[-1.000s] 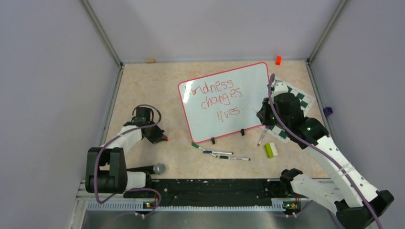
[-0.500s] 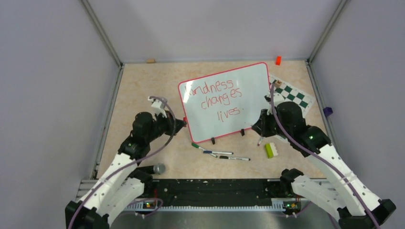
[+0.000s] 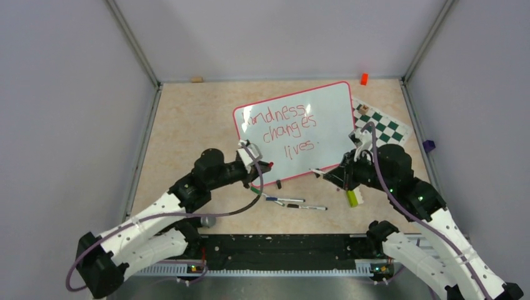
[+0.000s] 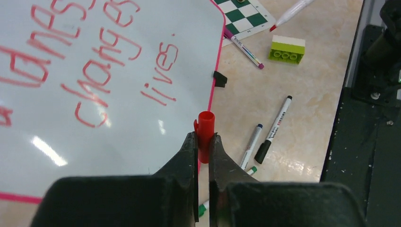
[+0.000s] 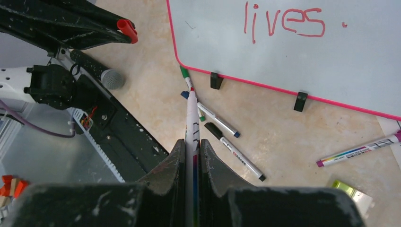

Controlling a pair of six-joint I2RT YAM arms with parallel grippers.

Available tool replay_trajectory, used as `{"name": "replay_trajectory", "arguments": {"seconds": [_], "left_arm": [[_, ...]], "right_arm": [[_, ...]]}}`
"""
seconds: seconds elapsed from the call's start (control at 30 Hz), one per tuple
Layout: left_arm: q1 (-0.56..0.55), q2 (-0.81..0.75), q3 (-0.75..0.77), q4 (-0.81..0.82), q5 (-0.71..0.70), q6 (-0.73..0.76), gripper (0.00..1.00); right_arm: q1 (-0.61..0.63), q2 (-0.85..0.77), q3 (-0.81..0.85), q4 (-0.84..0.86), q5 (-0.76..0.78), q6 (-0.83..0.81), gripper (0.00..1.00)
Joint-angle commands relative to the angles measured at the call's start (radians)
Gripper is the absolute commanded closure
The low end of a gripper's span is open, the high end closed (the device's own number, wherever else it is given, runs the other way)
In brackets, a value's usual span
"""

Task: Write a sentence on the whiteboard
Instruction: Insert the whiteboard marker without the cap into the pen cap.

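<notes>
The whiteboard (image 3: 325, 112), red-framed, lies on the table with the sentence (image 3: 286, 128) "Kindness changes lives." in red in three lines. My left gripper (image 3: 261, 167) is shut on a red marker cap (image 3: 269, 166) over the board's lower left corner; the cap (image 4: 205, 135) stands between its fingers. My right gripper (image 3: 334, 177) is shut on a white marker (image 3: 319, 172) just below the board's lower edge, its tip pointing left toward the cap. In the right wrist view the marker (image 5: 191, 118) points at the pens on the table, and the cap (image 5: 126, 29) shows at upper left.
Green, blue and black pens (image 3: 287, 201) lie below the board. A green brick (image 3: 353, 197) lies under my right arm. The chess mat (image 3: 382, 127) lies right of the board, with an orange block (image 3: 364, 79) at the back wall. A microphone-like object (image 3: 207, 220) lies by the left base.
My left arm swung right from the table's left side to the board's lower left corner, carrying the red cap. My right gripper moved down and left from over the board's lower right part with the marker.
</notes>
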Motion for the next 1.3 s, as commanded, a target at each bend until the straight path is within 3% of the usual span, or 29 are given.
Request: {"name": "replay_trajectory", "arguments": {"seconds": [0.0,0.37,0.5,0.77,1.27], "left_arm": [[-0.139,0.106,0.149,-0.07,-0.127,0.311,1.0],[-0.236,0.284,0.25,-0.116,-0.06,0.816,1.0],[-0.243,0.293,0.198,0.05,-0.026,0.805,1.0],[-0.25,0.3,0.143,0.138,0.024,0.813,1.0],[-0.253,0.365,0.217,0.092,0.06,0.772,1.0]], "right_arm": [[-0.008,-0.013,0.014,0.029,-0.053,-0.026,1.0],[-0.008,-0.062,-0.016,0.062,-0.088,-0.025,1.0],[-0.007,-0.066,-0.03,0.084,-0.105,-0.018,1.0],[-0.008,-0.049,-0.034,0.089,-0.098,-0.017,1.0],[-0.007,-0.01,-0.043,0.097,-0.119,-0.012,1.0]]}}
